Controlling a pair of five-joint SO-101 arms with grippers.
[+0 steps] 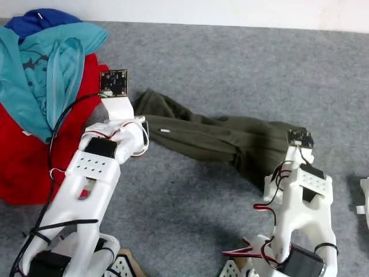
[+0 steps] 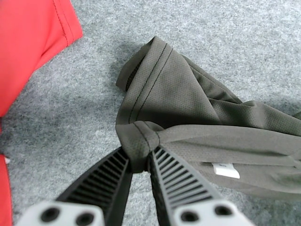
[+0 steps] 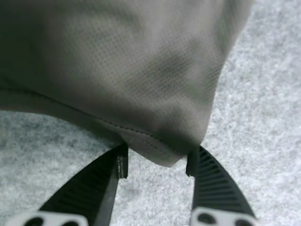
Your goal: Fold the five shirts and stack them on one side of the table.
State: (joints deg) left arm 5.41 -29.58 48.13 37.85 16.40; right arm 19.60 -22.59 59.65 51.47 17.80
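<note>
Across grey felt table (image 1: 230, 57), hardly started: crumpled olive mesh shirt (image 1: 219, 141) pinched at one end by left gripper (image 2: 141, 153), right gripper (image 3: 157, 162) spread wide at the other, red shirt (image 1: 23, 161), teal shirt (image 1: 34, 75), blue shirt (image 1: 40, 20) heaped unfolded.

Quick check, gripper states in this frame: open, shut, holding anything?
Left gripper: shut on the olive shirt, pinching a bunched edge.
Right gripper: open, with the same shirt's hem lying between its fingers.
</note>
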